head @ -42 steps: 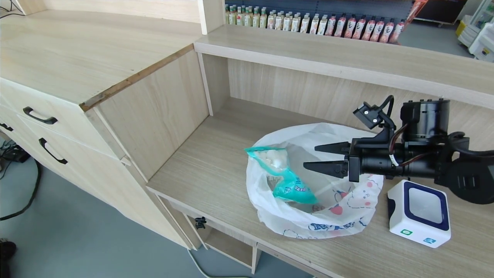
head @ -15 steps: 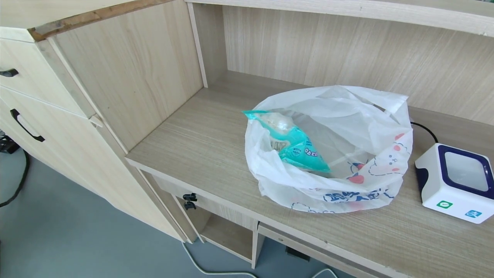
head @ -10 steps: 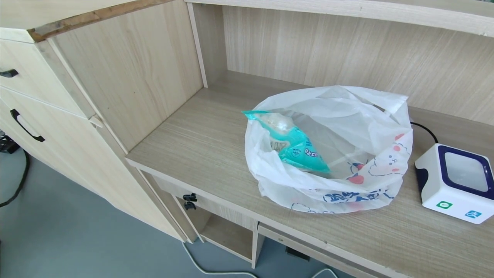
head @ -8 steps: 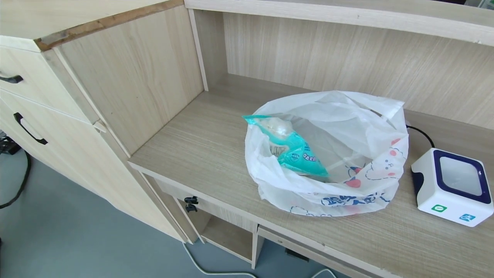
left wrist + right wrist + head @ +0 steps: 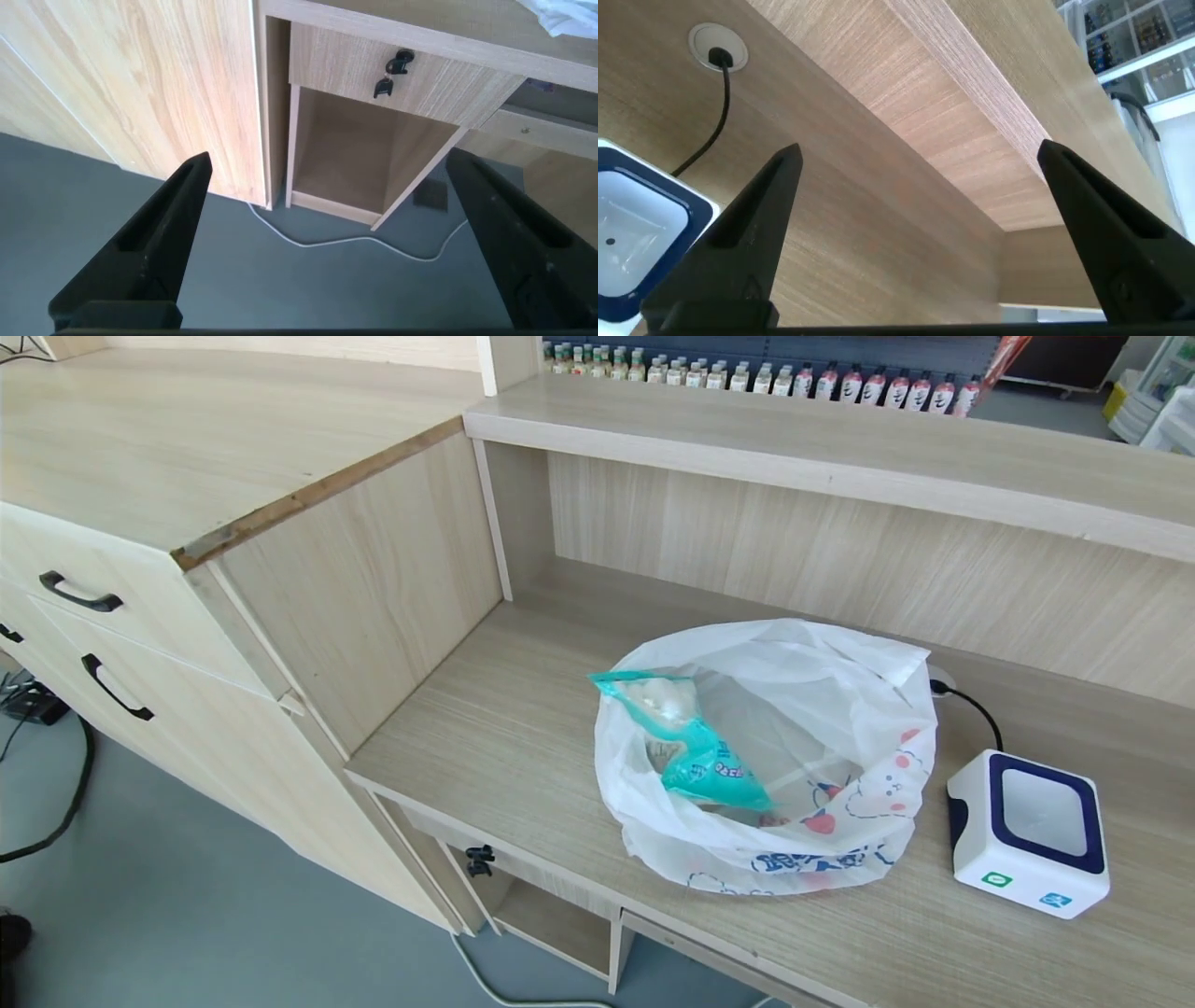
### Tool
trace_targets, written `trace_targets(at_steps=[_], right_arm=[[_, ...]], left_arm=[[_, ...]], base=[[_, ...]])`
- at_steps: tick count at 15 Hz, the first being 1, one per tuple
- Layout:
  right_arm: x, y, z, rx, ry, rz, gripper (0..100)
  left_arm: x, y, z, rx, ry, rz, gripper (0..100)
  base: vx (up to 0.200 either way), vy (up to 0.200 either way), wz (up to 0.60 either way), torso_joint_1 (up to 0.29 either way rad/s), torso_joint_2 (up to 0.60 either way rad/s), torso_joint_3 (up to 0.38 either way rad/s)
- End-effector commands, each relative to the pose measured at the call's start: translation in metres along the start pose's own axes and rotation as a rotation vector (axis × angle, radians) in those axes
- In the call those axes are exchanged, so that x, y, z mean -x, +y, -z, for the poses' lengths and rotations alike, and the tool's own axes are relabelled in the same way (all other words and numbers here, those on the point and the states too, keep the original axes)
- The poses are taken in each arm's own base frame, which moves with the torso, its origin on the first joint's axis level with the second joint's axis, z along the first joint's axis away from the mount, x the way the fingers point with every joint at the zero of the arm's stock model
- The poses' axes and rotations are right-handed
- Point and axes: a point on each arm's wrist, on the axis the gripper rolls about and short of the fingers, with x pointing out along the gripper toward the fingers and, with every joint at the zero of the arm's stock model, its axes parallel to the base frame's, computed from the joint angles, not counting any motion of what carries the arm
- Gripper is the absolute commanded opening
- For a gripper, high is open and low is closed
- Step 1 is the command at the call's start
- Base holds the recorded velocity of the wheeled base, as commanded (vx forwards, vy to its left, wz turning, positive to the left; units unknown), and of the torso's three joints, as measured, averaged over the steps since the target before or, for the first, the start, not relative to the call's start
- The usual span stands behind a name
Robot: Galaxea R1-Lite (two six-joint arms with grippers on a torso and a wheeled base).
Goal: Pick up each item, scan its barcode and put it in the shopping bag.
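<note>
A white, translucent plastic shopping bag (image 5: 845, 658) printed with cartoon figures sat open-mouthed in the middle of the pale wooden counter (image 5: 504, 747). Inside it, leaning against the wall at the bag's 9 o'clock side, lay a teal plastic snack packet (image 5: 695, 761) with pale contents. One end of the packet poked above the rim and the other pointed down toward the bag's bottom. At the bag's 3 o'clock, just beside it but not touching, stood the white cube-shaped barcode scanner (image 5: 1027, 831) with its navy-framed window. Its black cable (image 5: 971, 705) ran off toward 11 o'clock to a hole in the counter.

The left gripper (image 5: 329, 161) hung low in front of the counter, over the grey floor and facing the keyed drawer (image 5: 397, 70), with its black fingers spread wide and nothing between them. The right gripper (image 5: 920, 147) sat above the counter near the scanner's corner, with its fingers likewise wide apart and empty.

Judged from this layout, the packet was the one item on the counter and it was already bagged, so the pick and the drop looked done. Whether its barcode had registered could not be told. What remained, if anything, was probably further items from elsewhere.
</note>
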Motion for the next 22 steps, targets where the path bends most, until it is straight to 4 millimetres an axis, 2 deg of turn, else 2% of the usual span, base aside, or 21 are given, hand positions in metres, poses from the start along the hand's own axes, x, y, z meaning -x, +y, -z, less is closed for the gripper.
trace_targets(at_steps=[1, 5, 8, 17, 19, 20, 22], right_arm=[[0.013, 0.008, 0.009, -0.006, 0.027, 0.009, 100], [0.018, 0.015, 0.016, -0.029, 0.043, -0.007, 100], [0.018, 0.015, 0.016, -0.029, 0.046, -0.008, 100], [0.018, 0.012, 0.013, -0.008, -0.014, -0.035, 100], [0.012, 0.014, 0.016, -0.037, -0.004, -0.049, 100], [0.004, 0.020, 0.021, -0.121, 0.017, -0.084, 100], [-0.015, 0.040, 0.041, -0.272, 0.093, -0.145, 100]], left_arm=[[0.000, 0.000, 0.000, 0.000, 0.000, 0.000, 100], [0.000, 0.000, 0.000, 0.000, 0.000, 0.000, 100], [0.000, 0.000, 0.000, 0.000, 0.002, 0.000, 100], [0.000, 0.000, 0.000, 0.000, 0.000, 0.000, 100], [0.000, 0.000, 0.000, 0.000, 0.000, 0.000, 100], [0.000, 0.000, 0.000, 0.000, 0.002, 0.000, 100], [0.000, 0.000, 0.000, 0.000, 0.002, 0.000, 100]], base=[[0.000, 0.000, 0.00, 0.110, -0.53, -0.413], [0.000, 0.000, 0.00, 0.127, -0.54, -0.398], [0.000, 0.000, 0.00, 0.053, -0.16, -0.131], [0.000, 0.000, -0.60, 0.010, -0.01, -0.008], [0.000, 0.000, -0.30, 0.001, 0.00, 0.001], [0.000, 0.000, 0.00, 0.000, 0.00, 0.000], [0.000, 0.000, 0.00, 0.000, 0.00, 0.000]])
